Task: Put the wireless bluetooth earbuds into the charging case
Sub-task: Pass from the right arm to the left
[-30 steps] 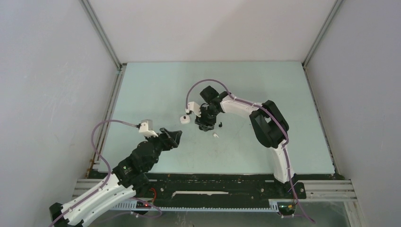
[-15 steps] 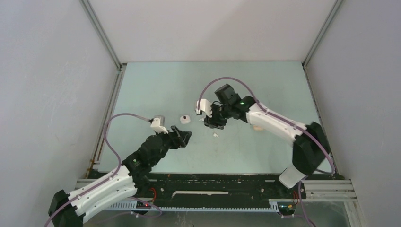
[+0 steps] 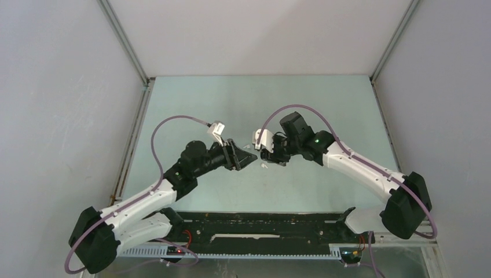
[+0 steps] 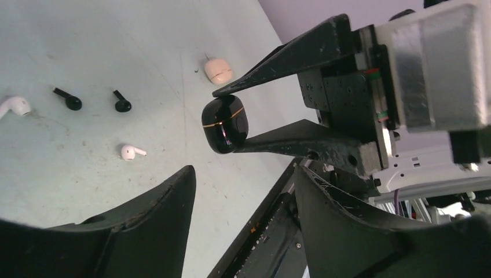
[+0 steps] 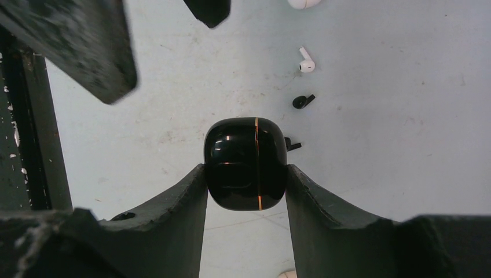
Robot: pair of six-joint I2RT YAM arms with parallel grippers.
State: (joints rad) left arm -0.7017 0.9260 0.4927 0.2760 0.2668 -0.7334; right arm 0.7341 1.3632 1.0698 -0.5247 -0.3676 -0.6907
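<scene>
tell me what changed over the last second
The left gripper reached right and slightly forward, ending close to the right gripper, which shifted slightly right as its elbow swung out; it grips the black case. The white earbud on the table stayed put.

You've got a pale green surface [image 3: 191, 104] carrying two white earbuds [image 4: 131, 152], two black earbuds [image 4: 120, 102] and two light cases, one white and one pinkish, all lying apart.
</scene>
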